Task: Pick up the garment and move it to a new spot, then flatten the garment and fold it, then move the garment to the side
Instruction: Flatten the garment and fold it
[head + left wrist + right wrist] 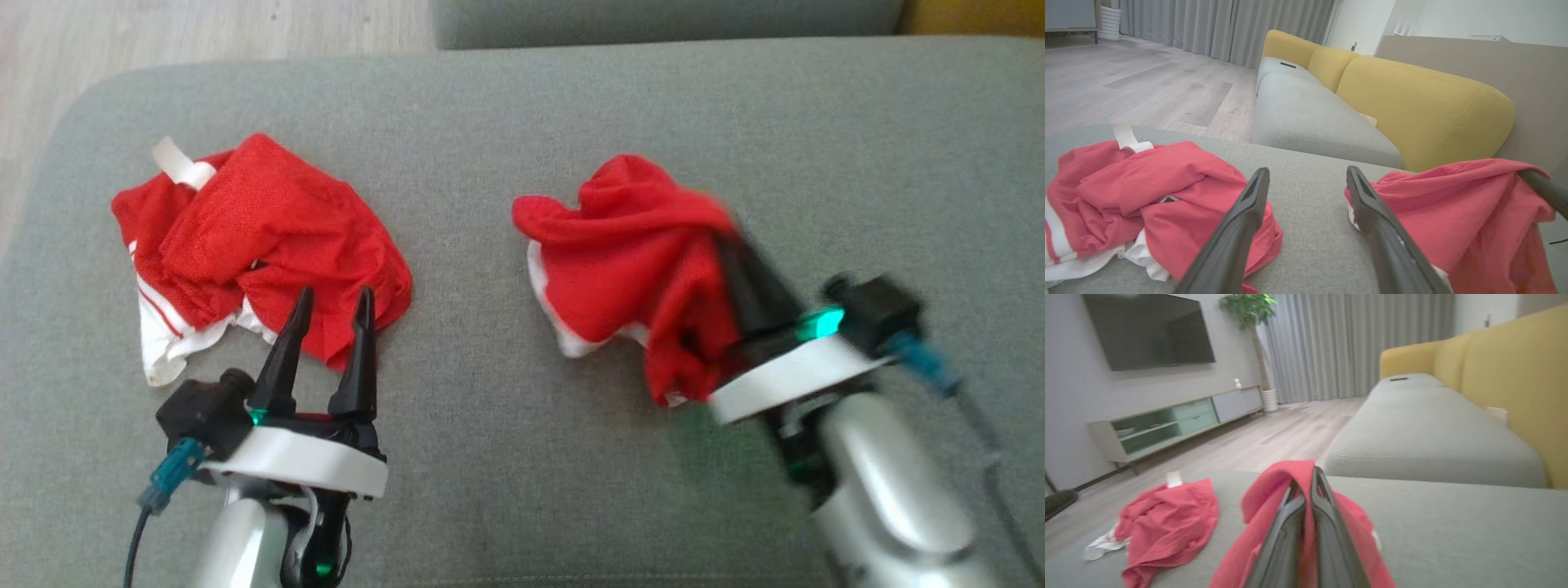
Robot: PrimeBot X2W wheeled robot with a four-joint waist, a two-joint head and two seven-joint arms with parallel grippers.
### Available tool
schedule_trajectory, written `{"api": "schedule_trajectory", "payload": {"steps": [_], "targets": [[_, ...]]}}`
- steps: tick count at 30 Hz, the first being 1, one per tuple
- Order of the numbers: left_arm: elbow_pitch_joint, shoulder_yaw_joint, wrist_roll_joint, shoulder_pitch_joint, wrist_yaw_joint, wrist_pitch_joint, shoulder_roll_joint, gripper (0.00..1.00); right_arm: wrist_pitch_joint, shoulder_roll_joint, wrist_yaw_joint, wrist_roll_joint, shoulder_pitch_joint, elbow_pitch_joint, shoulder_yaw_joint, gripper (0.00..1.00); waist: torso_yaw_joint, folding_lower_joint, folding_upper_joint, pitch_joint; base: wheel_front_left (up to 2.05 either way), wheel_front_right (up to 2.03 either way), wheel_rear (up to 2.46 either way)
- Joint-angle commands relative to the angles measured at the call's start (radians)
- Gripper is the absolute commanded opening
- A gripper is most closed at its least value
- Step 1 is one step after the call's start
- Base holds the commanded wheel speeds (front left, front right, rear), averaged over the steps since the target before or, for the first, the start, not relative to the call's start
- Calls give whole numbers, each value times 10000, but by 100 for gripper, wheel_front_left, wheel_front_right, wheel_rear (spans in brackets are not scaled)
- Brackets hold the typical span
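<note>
Pickup is taking place on a grey seat cushion: the right gripper is pinching its two fingers tight on a crumpled red garment, which is draping from them at the cushion's right half; whether its white-edged hem is touching the fabric below is hard to tell. The left gripper is hovering with its fingers spread and holding nothing, just beside a second red garment with white trim that is lying heaped at the left. By the look of it, the first step is in hand. The next move is calling for a carry to a bare patch of cushion, well apart from the other heap. Beyond, a yellow sofa back, grey curtains, a wall television, a potted plant and wood flooring are framing the room.
</note>
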Motion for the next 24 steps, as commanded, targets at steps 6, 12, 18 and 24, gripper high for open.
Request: {"api": "schedule_trajectory", "payload": {"steps": [6, 12, 18, 24], "targets": [[-323, 175, -9, -466, -44, -122, 20, 100, 1229, -676, -9, 203, -973, 694, -1304, 0, 269, 0, 0, 428, 0, 0, 0], [-229, 171, 17, -612, -103, -122, 20, 100, 1734, -1038, -9, -757, -1685, 2176, -2965, 0, 491, 0, 0, 708, 0, 0, 0], [-240, 200, -6, -689, -106, -122, 20, 100, 1430, -1019, -9, -2320, -2474, 3022, -4073, 35, 501, 0, 0, 863, 0, 0, 0], [-223, 225, -41, -756, -75, -122, 20, 100, 920, -651, -9, -3234, -2989, 3437, -3982, 100, 281, 0, 0, 826, 0, 0, 0]]}}
